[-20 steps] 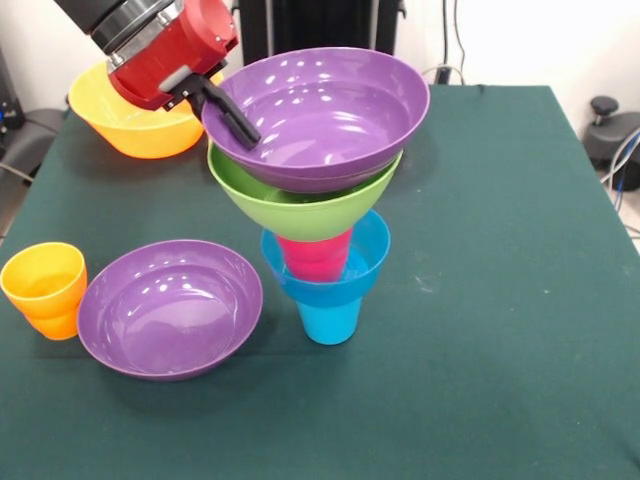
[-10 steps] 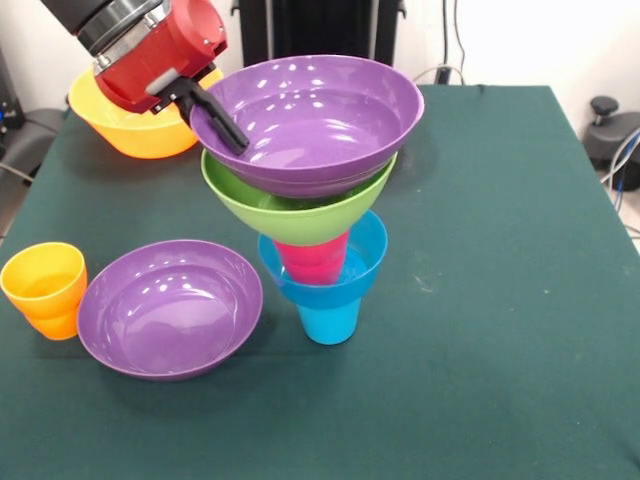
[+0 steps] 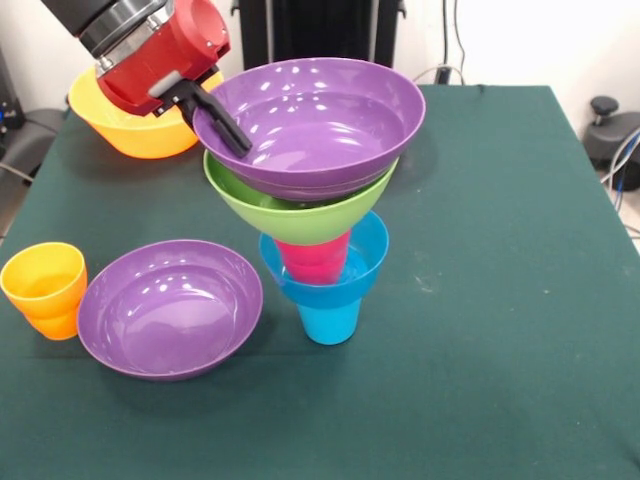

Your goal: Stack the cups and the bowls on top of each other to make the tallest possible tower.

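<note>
The tower stands mid-table: blue cup (image 3: pixel 330 320), small blue bowl (image 3: pixel 368 262), pink cup (image 3: pixel 315 258), lime green bowl (image 3: pixel 300 215). A purple bowl (image 3: pixel 320 120) sits tilted on the lime green bowl. My gripper (image 3: pixel 228 132) is shut on that purple bowl's left rim, with one black finger (image 3: pixel 222 118) showing inside it. The second purple bowl (image 3: pixel 170 305) lies on the table at front left. A yellow-orange cup (image 3: pixel 42 275) stands at the far left. The pink bowl is out of view.
The large orange-yellow bowl (image 3: pixel 135 135) stands at the back left, behind my red wrist (image 3: pixel 160 50). The green table (image 3: pixel 500 300) runs to its right and front edges. Cables and a dark stand lie beyond the far edge.
My gripper and the held purple bowl have shifted a little to the left over the lime green bowl. The upper tower has shifted slightly left with them. The other things have not moved.
</note>
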